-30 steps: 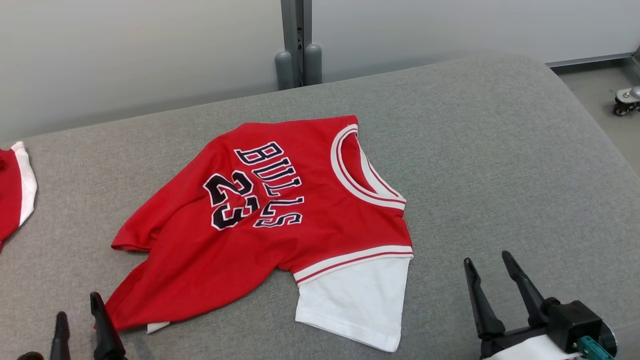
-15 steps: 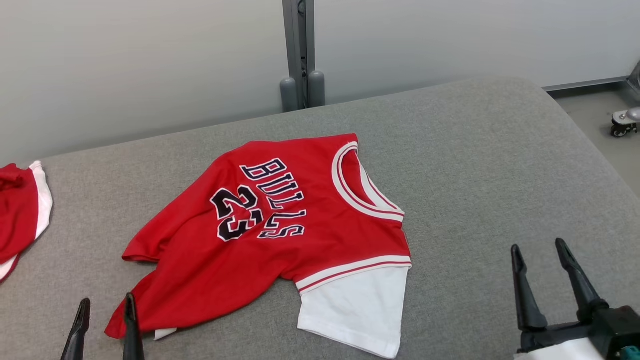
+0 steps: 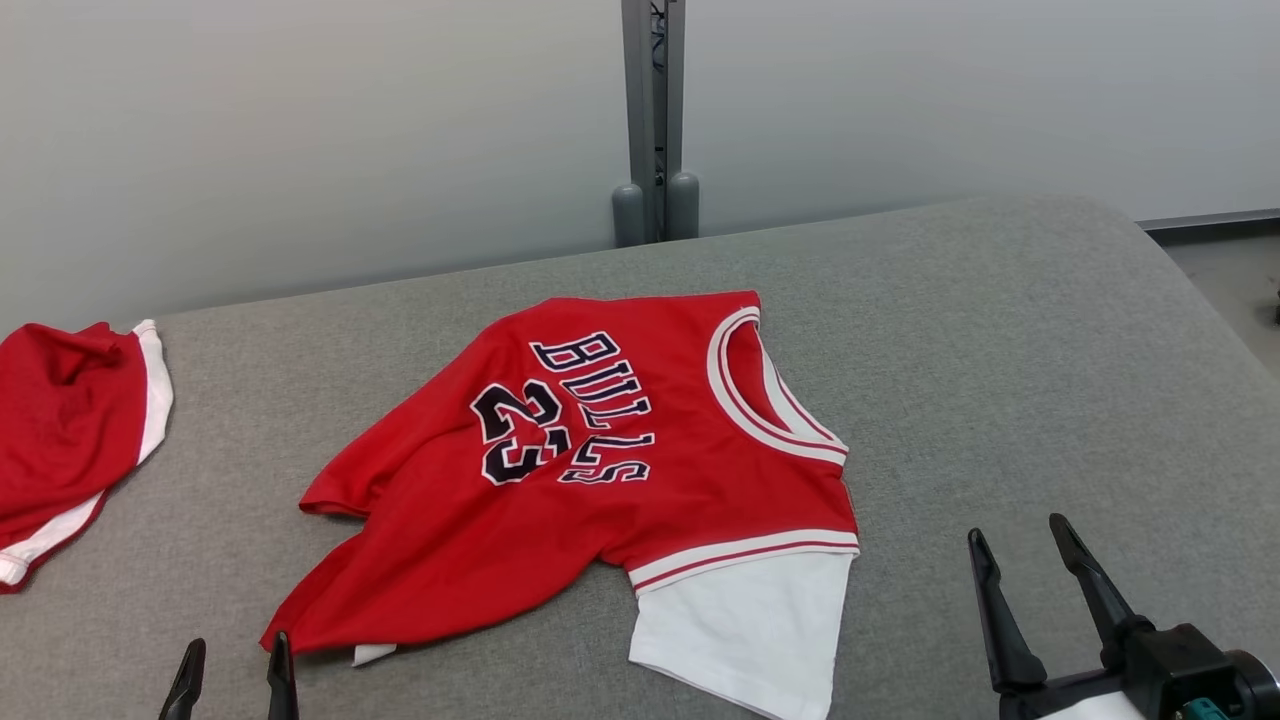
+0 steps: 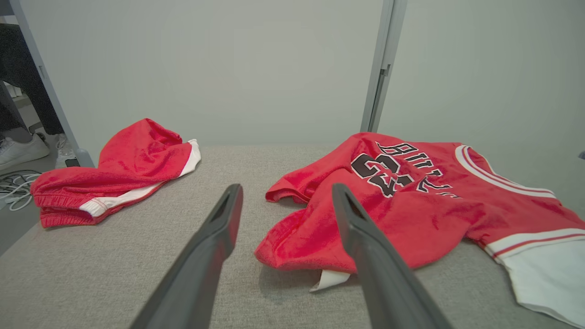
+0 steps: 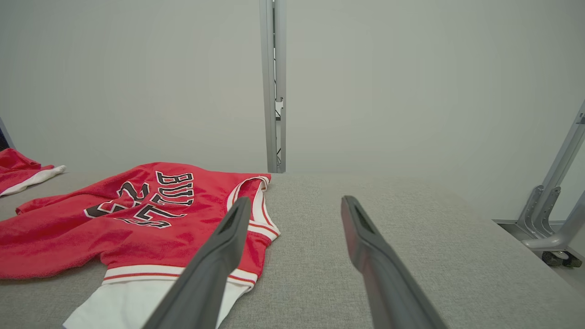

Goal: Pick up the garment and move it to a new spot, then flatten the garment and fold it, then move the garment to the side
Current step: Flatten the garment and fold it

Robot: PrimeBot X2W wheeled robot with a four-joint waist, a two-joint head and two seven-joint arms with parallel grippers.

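Red jersey (image 3: 600,480), the garment, lies spread on the grey fabric-covered counter (image 3: 1000,350) ahead of both pairs of fingers, between them and nearer the left pair. Its dark, white-edged lettering reads "BULLS" (image 3: 598,408) over the number "23" (image 3: 515,432), turned sideways in the head view; the neck (image 3: 765,400) and sleeve band are trimmed in white and red, and a white sleeve (image 3: 750,630) extends from the sleeve band. The left fingers (image 3: 281,672) stand wide apart and hold nothing; the crumpled hem corner (image 4: 292,242) lies just beyond their tips, with a small white tag (image 4: 331,278) showing beneath it. Whether the hem touches a fingertip cannot be told. The right fingers (image 3: 997,612) are likewise spread and empty, to the right of the white sleeve over bare counter. A second red garment with white trim (image 3: 70,430) sits well off to the left of the left fingers. The left wrist view adds a white shoe (image 4: 20,151) and pale cables (image 4: 16,189) on the floor beyond the counter's edge; the right wrist view adds a grey metal frame leg with a caster (image 5: 555,258) at far right.
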